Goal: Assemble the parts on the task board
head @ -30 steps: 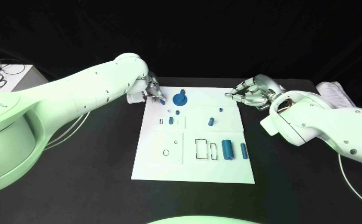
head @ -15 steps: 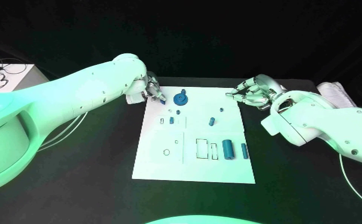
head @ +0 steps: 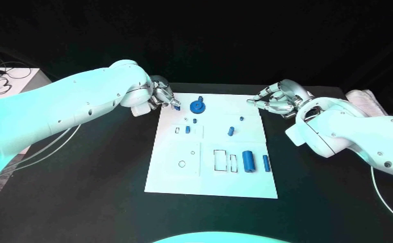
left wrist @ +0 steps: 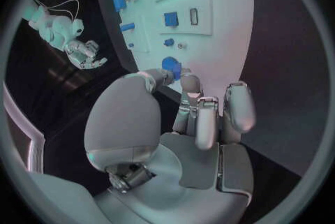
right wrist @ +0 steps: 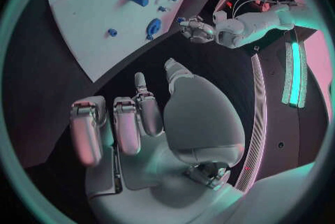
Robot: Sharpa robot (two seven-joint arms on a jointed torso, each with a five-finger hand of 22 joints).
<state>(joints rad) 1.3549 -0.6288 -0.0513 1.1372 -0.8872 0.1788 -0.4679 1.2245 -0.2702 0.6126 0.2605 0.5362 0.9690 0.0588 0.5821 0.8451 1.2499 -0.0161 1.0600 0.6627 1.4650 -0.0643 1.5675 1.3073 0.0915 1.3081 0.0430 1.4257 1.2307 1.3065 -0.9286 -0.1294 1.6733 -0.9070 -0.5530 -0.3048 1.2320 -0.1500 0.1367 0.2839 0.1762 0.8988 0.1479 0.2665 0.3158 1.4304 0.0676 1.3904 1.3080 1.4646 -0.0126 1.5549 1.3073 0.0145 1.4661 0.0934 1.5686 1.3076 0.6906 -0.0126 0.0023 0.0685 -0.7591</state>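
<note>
The white task board [head: 211, 163] lies in the middle of the black counter [head: 98, 186]. At the board's far left corner the left hand [head: 162, 96] pinches a small blue part [head: 176, 107] between thumb and a finger, just beside the round blue part [head: 196, 107] standing on the board. The right hand [head: 275, 100] hovers off the board's far right corner, fingers curled in, gripping nothing. Other blue parts [head: 247, 162] sit nearer on the board

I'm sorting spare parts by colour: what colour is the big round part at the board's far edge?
Blue. The round part stands out against the white task board, clearest in the head view.
</note>
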